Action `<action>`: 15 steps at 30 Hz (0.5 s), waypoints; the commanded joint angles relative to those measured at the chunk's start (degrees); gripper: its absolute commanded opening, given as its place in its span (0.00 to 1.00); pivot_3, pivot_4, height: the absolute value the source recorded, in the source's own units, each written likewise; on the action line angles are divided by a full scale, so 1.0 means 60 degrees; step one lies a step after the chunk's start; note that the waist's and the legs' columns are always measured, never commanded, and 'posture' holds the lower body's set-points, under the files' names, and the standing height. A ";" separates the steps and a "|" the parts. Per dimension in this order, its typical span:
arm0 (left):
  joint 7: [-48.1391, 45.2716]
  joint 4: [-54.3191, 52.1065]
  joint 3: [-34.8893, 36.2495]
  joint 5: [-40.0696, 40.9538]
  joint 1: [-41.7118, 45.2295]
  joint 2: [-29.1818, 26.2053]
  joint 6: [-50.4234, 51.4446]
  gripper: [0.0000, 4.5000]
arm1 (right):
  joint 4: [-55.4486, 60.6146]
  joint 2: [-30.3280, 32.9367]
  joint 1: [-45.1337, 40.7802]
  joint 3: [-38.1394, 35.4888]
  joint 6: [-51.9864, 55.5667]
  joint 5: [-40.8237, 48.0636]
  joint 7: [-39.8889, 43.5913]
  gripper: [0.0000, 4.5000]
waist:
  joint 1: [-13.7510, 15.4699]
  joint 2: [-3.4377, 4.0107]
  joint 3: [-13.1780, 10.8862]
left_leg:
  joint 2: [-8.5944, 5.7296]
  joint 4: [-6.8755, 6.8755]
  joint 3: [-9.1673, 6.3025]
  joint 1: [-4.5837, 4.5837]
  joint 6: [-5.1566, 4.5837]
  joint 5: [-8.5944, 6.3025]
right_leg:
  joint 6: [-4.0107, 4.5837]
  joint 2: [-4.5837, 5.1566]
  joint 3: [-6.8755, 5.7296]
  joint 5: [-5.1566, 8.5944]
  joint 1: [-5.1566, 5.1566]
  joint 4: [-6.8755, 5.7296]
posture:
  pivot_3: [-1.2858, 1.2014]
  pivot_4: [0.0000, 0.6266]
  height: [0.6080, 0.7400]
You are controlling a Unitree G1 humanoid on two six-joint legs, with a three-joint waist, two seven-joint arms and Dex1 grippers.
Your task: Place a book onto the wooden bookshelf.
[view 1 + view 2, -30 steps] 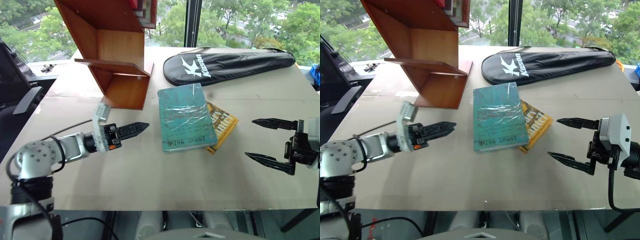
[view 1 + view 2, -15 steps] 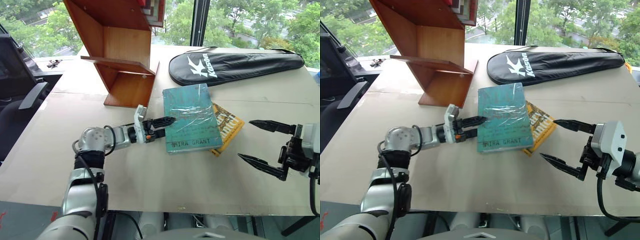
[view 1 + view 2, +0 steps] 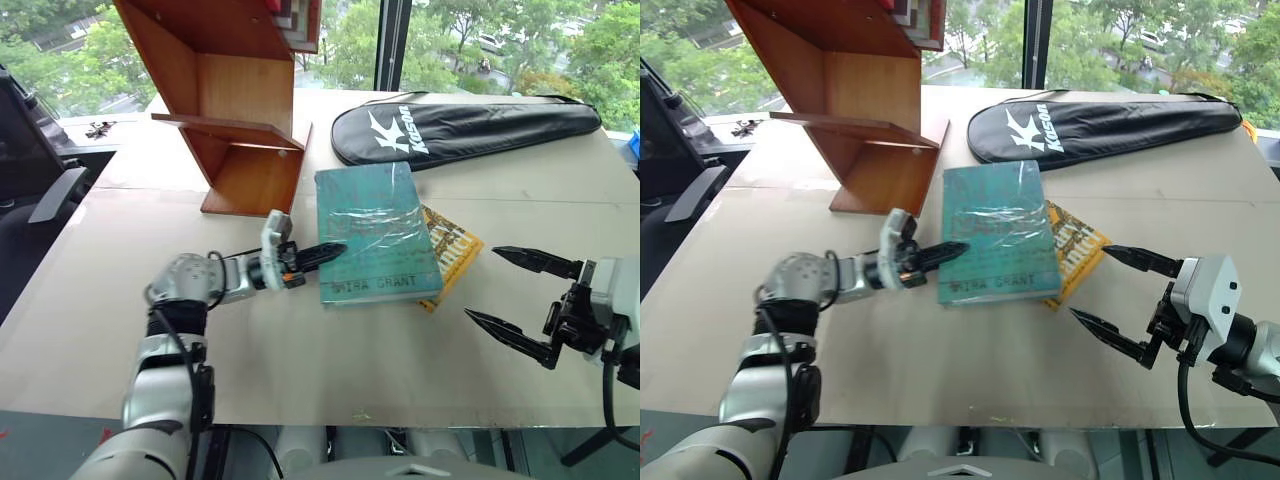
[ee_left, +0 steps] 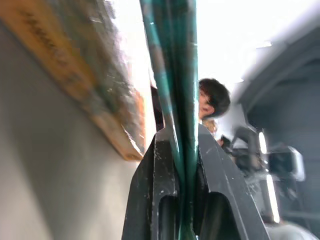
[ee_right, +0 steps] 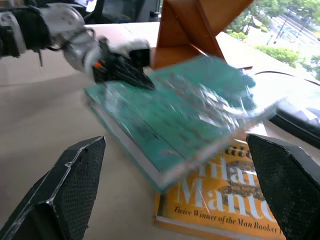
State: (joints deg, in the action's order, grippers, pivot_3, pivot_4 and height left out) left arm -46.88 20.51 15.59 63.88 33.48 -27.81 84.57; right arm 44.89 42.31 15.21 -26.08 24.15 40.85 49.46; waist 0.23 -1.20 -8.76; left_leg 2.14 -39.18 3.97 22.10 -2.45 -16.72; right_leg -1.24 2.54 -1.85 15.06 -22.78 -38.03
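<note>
Left gripper [image 3: 335, 248] pinches the teal book's [image 3: 375, 230] cover edge.
Right gripper [image 3: 520, 293] gapes wide and empty at the book's four o'clock; wooden bookshelf [image 3: 235, 110] at eleven.

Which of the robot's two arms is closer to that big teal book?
The left. Its end effector is shut on the teal book at its left edge, while the right end effector hangs open, apart from it, beyond the yellow book.

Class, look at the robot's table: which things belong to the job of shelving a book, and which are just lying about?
Job in hand:
- teal book, its cover edge pinched by the left tool
- wooden bookshelf
- right tool, open, waiting beside the books

Lying about:
- yellow book, partly under the teal one
- black racket bag
</note>
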 commanded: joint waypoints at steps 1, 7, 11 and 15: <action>0.0768 -0.2280 0.1249 0.1453 -0.0129 -0.0238 0.0651 0.01 | -0.0186 -0.0055 -0.0246 -0.0190 -0.0356 0.0082 -0.0049 1.00 | 0.0024 -0.0001 -0.0001 | -0.0001 0.0000 -0.0001 0.0001 0.0000 0.0000 | 0.0000 0.0006 -0.0003 0.0000 0.0000 0.0001 | 0.52 0.24 1.00; 0.1881 -0.7028 0.1360 0.1372 -0.0756 -0.1023 -0.0735 0.01 | -0.1048 0.0034 -0.0451 -0.0448 -0.0520 0.0221 0.0217 1.00 | 0.0119 -0.0005 -0.0004 | -0.0012 0.0004 -0.0005 0.0000 -0.0002 -0.0002 | 0.0000 0.0037 -0.0016 -0.0001 0.0009 0.0006 | 0.52 0.24 1.00; 0.0895 -0.8341 0.0329 -0.1912 0.0942 -0.2946 -0.4493 0.01 | -0.1927 0.0221 -0.0869 -0.0671 -0.0714 0.0178 0.0481 1.00 | 0.0126 -0.0031 -0.0033 | -0.0013 0.0002 -0.0011 0.0000 0.0002 0.0000 | 0.0010 0.0021 -0.0025 0.0000 0.0011 0.0005 | 0.52 0.24 1.00; -0.0448 -0.7396 -0.1659 -0.5399 0.2934 -0.4569 -0.8263 0.01 | -0.2543 0.0266 -0.1453 -0.0404 -0.0867 0.0027 0.0539 1.00 | 0.0098 0.0010 -0.0015 | -0.0020 0.0020 0.0034 -0.0033 0.0002 0.0001 | 0.0017 -0.0007 0.0028 -0.0003 0.0019 0.0018 | 0.52 0.24 1.00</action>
State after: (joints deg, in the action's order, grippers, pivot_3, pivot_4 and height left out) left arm -45.47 -26.26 11.36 42.06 47.30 -52.78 47.07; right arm 30.46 43.52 8.00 -28.00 20.73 41.14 52.26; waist 0.82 -1.14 -8.85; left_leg 1.98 -39.05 4.20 21.87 -2.45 -16.72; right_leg -1.15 2.41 -1.63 15.05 -22.63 -37.91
